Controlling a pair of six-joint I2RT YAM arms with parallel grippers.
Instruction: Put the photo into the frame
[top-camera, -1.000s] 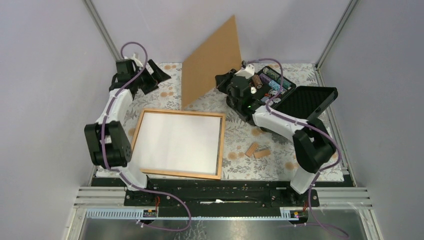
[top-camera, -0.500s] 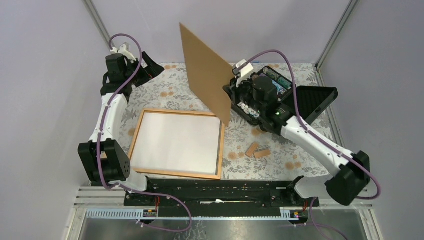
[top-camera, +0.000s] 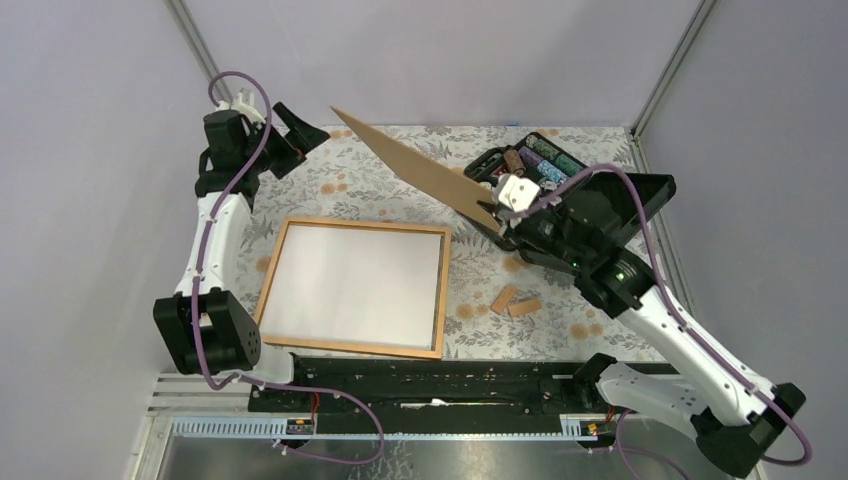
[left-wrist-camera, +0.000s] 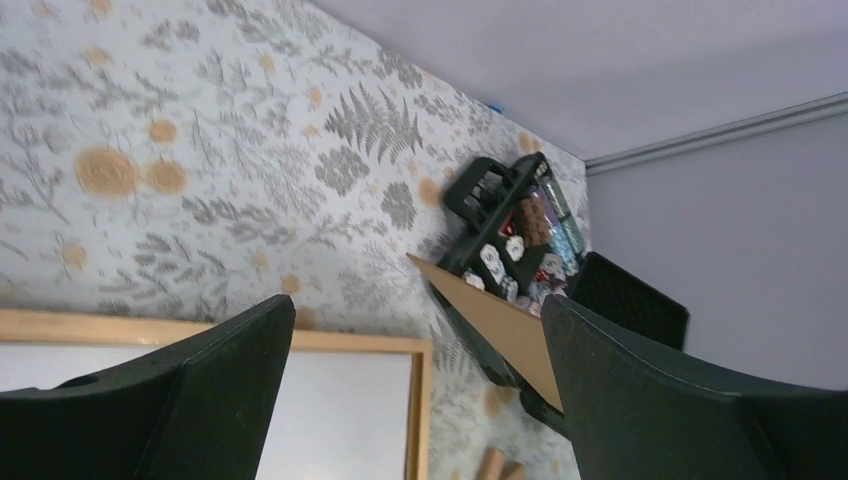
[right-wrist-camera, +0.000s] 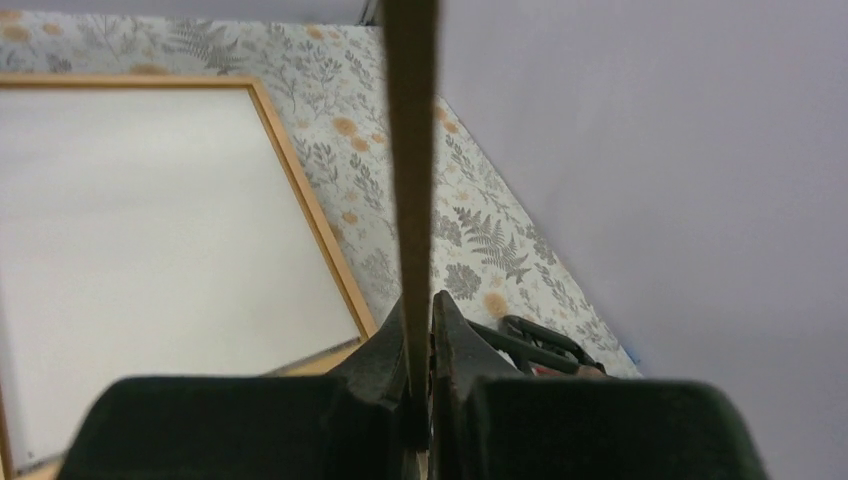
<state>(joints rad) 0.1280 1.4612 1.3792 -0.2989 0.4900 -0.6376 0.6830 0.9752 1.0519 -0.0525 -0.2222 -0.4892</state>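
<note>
Purple walls stand around your flowery bench (top-camera: 350, 190). Your right end effector (top-camera: 495, 214) is pinched tight on the brown backing board (top-camera: 415, 168) and holds it up in the air, tilted. Down low and to the left of that end effector, the frame (top-camera: 443, 292) lies flat. The photo (top-camera: 355, 285) is already inside it, white back up. Your left end effector (top-camera: 301, 131) is wide open and holds nothing. I think the photo step is done. You may only need to lay the board on top.

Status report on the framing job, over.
Left tool open, raised far left. Right tool shut on backing board, held aloft. Photo lies white side up in frame. Nothing on it.
</note>
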